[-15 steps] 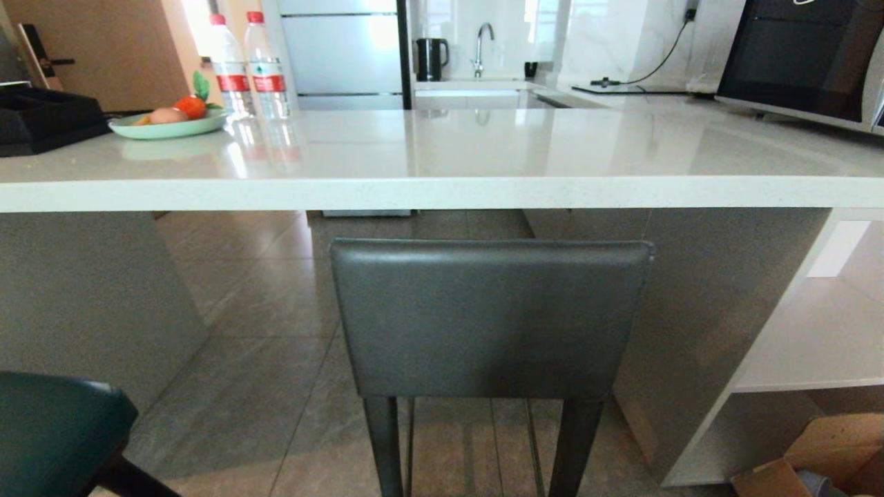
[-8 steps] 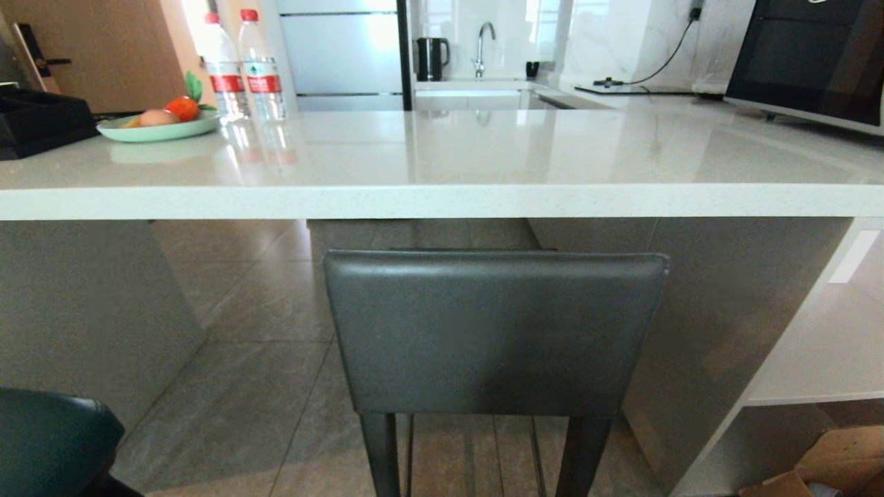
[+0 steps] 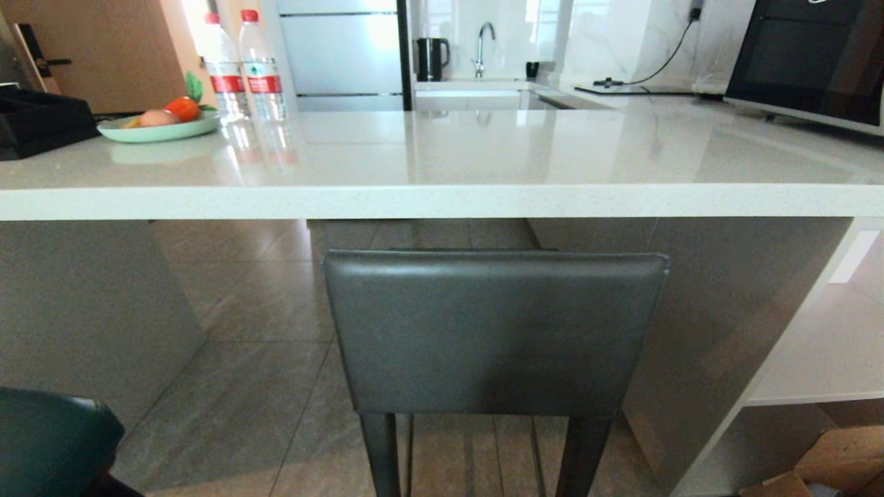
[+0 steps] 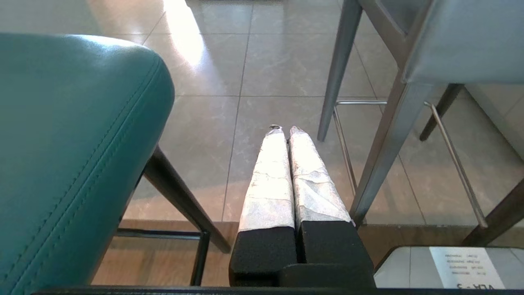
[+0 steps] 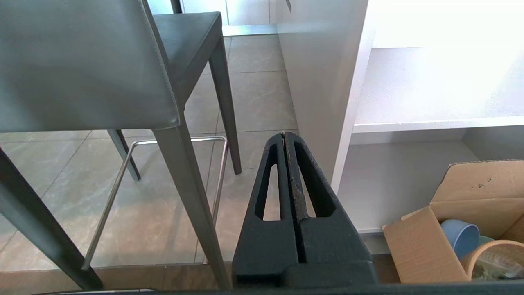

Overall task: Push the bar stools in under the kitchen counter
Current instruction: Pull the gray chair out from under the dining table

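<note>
Between the picture from a second ago and the one half a second ago, the whole head view shifted: the surface's (image 3: 442, 203) front edge sat lower and the grey stool (image 3: 494, 331) loomed a little larger, which reads as the base rolling forward, not as the things moving. Over the last half second nothing is shifting at all, so the robot is probably pausing squarely behind the grey stool.

That stool is standing with its square back just short of and below the surface's front edge, and its seat appears to be reaching in underneath. It looks largely tucked in, though how much travel remains is hard to tell. The teal stool (image 3: 52, 442) is sitting off at the robot's left, nearer the robot than the surface's edge, so it is likely the one left to push.

Neither arm is showing in the head view. The left gripper (image 4: 286, 135) is hanging low, pointing forward above the floor tiles between the teal stool's seat and the grey stool's legs, its taped fingers (image 4: 270, 180) pressed together on nothing. The right gripper (image 5: 285, 137) is likewise held low beside the grey stool's rear leg and the footrest (image 5: 163, 141), near the white end panel (image 5: 323, 82), its fingers closed and empty. A cardboard box (image 5: 450, 229) is lying on the floor in front of the shelves.
</note>
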Robot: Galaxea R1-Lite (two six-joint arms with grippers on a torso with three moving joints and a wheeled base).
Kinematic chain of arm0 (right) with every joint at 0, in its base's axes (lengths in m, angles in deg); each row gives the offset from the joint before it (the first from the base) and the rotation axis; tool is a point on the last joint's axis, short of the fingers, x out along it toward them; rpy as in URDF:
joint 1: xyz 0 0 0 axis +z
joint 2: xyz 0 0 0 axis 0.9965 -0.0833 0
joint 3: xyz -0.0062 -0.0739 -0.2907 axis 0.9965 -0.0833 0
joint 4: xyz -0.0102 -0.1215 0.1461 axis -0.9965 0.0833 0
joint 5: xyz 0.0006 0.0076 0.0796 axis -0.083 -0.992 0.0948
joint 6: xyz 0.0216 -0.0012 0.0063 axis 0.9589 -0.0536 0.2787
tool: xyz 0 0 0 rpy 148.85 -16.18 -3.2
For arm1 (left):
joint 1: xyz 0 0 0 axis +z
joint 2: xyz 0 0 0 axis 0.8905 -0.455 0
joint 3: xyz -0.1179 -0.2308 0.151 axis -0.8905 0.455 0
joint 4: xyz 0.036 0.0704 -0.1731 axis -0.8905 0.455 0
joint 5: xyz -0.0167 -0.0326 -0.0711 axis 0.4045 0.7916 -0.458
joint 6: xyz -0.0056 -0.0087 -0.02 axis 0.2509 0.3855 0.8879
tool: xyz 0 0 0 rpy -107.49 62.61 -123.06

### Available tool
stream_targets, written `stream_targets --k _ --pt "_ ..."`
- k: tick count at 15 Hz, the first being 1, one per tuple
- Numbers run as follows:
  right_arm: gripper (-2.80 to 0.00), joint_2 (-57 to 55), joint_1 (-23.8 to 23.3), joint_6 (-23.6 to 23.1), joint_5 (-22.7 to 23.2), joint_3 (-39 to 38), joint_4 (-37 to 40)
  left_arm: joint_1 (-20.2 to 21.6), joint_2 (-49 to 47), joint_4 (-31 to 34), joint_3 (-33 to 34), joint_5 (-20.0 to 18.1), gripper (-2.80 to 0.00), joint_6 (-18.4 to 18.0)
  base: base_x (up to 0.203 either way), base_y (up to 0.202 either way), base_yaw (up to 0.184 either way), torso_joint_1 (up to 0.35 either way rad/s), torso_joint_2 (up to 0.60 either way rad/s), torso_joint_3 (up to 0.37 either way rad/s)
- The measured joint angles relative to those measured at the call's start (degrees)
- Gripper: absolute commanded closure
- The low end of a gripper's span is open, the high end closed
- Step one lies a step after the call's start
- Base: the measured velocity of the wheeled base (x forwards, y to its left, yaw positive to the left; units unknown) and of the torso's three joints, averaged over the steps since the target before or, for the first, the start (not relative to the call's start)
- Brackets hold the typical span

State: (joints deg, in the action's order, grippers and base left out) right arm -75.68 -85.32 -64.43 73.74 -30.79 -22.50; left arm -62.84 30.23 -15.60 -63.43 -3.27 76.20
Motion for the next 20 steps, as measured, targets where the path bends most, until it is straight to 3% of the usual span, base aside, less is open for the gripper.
stream_targets --k 8,11,14,17,20 --pt "0.0 0.0 0.0 0.0 -0.2 0.1 1.0 0.0 0.0 0.0 -0.2 -0.2 0.0 -0.4 0.0 0.0 0.0 0.0 0.0 0.0" --pt "0.0 -0.2 0.0 0.1 -0.8 2.3 3.7 0.0 -2.8 0.5 -5.4 -1.7 0.0 0.4 0.0 0.0 0.0 0.0 0.0 0.0" --pt "0.0 -5.9 0.2 2.8 -0.4 11.0 5.3 0.0 -12.7 -2.8 -11.3 -5.4 0.0 2.9 0.0 0.0 0.0 0.0 0.0 0.0" --pt "0.0 -16.3 0.7 4.3 1.1 16.1 5.6 0.0 -26.2 -11.4 -15.3 -8.6 0.0 4.1 0.0 0.0 0.0 0.0 0.0 0.0" --pt "0.0 -29.7 0.7 5.2 0.9 19.3 -0.5 -0.9 -41.5 -22.1 -17.6 -9.5 0.0 4.5 0.0 0.0 0.0 0.0 0.0 0.0"
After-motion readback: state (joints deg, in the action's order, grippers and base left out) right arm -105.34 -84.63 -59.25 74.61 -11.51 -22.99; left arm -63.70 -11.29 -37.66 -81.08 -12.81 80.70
